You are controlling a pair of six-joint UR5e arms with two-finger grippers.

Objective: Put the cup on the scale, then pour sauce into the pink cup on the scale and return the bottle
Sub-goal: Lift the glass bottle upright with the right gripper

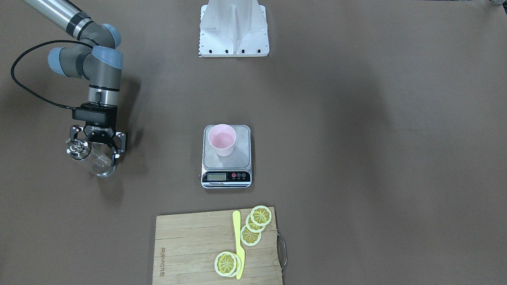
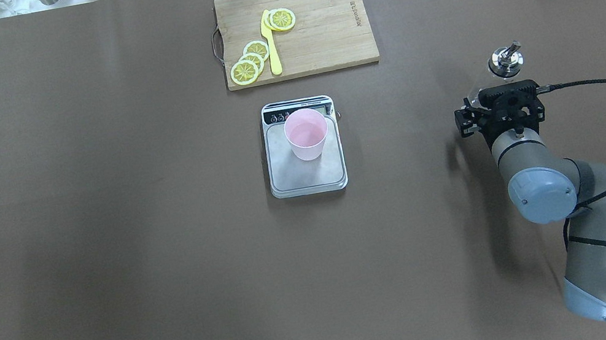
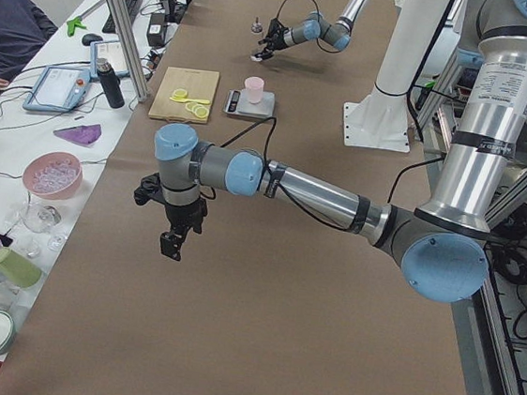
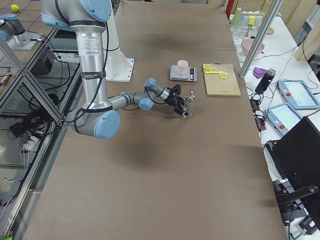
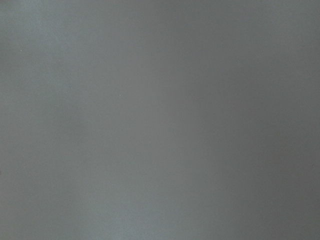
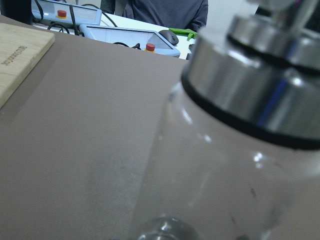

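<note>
Done, seemingly: placed cup on scale; not poured yet — cup looks empty. Bottle upright on table, well aside, between right gripper's fingers; cannot tell whether clamped or loosened. Left: open and empty, hanging still.

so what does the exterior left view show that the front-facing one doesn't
Only exterior left: the left gripper hanging above the table, plus a pink bowl beside it. Both: the cup on the scale, the right gripper at the bottle, the cutting board.
</note>
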